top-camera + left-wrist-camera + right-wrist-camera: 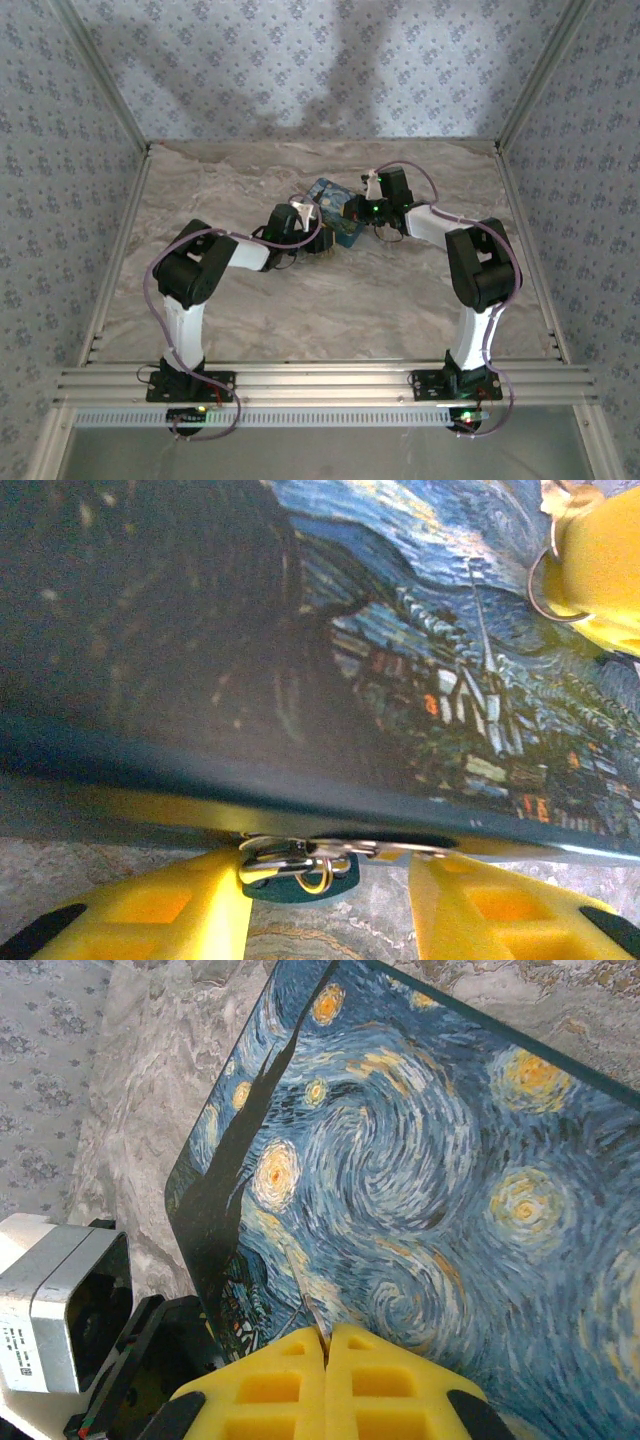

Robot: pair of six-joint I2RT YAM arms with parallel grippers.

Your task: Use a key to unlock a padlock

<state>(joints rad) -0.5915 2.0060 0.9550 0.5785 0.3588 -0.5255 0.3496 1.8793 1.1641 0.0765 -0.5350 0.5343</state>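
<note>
1. judging the step in hand as steadying the padlock point(292, 866) with the left hand point(328, 885), so that the key can be going in.
2. straddling the padlock with the left hand's fingers point(150, 915) apart, one on each side, neither touching it.
3. pinching the right hand point(326, 1332) fully together on a thin metal sliver, likely the key point(312, 1312), poking out between the pads, with a key ring point(533, 588) hanging beside that hand in the left wrist view.
4. doing it well by closing squarely on the lock body, not on the shackle or the tin's latch, and leaving the keyhole end uncovered.
5. lining the key up with the keyhole before pushing, since a tilted entry is risking a jam or a swinging lock.
6. looking tiny, teal-grey in the body with bright metal above, and hanging at the lower front edge of the starry-night tin point(330, 193), partly hidden under its rim, the keyhole not discernible.
7. sitting, tin and lock together, toward the far edge of the worktop point(250, 320), roughly midway between its left and right edges.
</note>
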